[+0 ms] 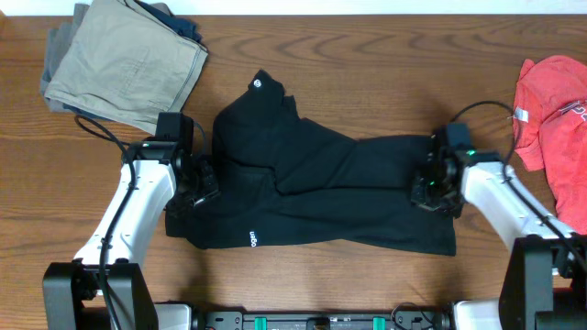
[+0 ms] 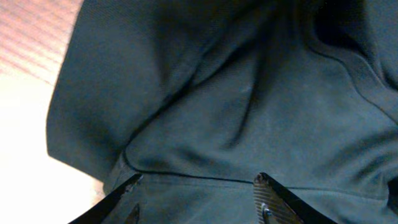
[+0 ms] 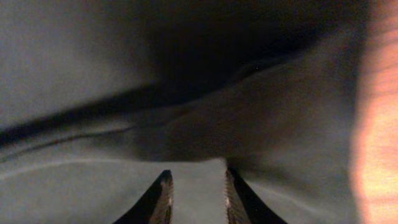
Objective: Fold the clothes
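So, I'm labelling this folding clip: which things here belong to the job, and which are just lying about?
Job in hand:
black garment, spread between the arms
left claw and right claw, both over it

Lying about:
khaki trousers, folded, far left corner
red T-shirt, right edge

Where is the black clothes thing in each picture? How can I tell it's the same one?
Overhead: the black garment lies spread across the middle of the wooden table.
Left wrist: the black garment fills nearly the whole picture, with wood only at the upper left.
Right wrist: the black garment fills most of the picture, with wood along the right edge.
Shared landmark: the wooden table next to the cloth's edge.
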Action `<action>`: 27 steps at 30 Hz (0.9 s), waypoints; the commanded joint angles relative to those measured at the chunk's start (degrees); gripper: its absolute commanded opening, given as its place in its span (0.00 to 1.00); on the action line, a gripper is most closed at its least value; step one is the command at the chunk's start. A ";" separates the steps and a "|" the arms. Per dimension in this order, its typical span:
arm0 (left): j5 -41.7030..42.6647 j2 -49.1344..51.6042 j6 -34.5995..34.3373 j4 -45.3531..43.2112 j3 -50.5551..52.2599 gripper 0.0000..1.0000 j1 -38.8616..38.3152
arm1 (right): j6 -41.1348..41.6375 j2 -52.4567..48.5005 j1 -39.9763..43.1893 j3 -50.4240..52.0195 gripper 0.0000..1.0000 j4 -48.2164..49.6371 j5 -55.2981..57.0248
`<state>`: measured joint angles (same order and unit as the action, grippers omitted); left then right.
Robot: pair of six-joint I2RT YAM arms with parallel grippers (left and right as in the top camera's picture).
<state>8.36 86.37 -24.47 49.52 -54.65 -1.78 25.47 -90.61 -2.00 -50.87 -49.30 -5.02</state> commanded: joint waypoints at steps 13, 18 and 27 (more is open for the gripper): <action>11.54 -0.96 10.03 1.11 0.33 0.40 -8.59 | 0.74 0.15 -0.85 3.06 0.23 -1.55 -0.98; 11.54 2.21 6.19 0.61 1.62 0.33 -10.95 | 2.80 0.15 -1.42 7.63 0.21 5.20 -4.11; 11.52 9.27 3.54 -3.54 5.29 0.06 -10.88 | 3.32 0.15 -1.40 10.75 0.20 7.91 -4.02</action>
<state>19.59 93.56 -19.70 46.37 -50.04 -12.60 27.31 -89.43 -2.85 -42.39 -42.28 -7.77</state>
